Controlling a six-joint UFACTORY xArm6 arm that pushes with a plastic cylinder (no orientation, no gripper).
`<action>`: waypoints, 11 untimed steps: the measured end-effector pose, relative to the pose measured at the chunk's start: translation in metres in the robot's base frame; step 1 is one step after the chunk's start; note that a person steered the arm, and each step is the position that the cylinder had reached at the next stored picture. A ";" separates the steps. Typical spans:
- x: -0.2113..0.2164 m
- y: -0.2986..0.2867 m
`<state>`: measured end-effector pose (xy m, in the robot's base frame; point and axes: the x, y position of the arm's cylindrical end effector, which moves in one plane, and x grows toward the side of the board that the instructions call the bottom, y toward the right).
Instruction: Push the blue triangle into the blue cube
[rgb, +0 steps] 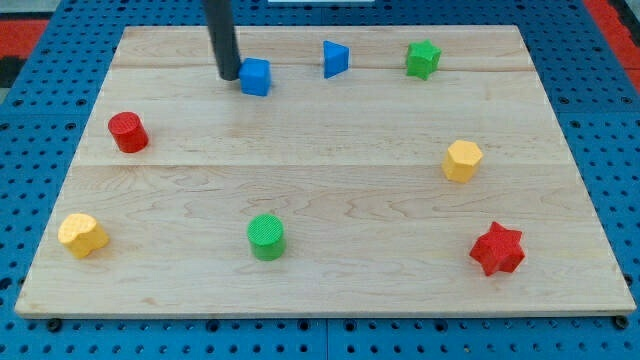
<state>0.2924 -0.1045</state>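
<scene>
Blue triangle block (335, 59) sits near the top edge of the pale wooden tabletop (330, 180), apart from the blue cube (256, 77) to its left. The tool, a dark rod without jaws, holds nothing; my tip (229, 76) rests just beside the cube's left face. A green star block (423, 59) lies right of the triangle.

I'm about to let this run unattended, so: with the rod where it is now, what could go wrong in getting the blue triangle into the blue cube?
1. My tip sits just left of the blue cube, on the far side from the blue triangle; a direct move right would likely shove the cube first.
2. Both blocks lie near the board's top edge, so an off-centre push could slide one off.
3. The green star sits right of the triangle, but leaves the rod room to approach.
</scene>
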 end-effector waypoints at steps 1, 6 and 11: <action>0.018 0.020; -0.045 -0.061; -0.050 -0.061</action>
<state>0.2426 -0.1657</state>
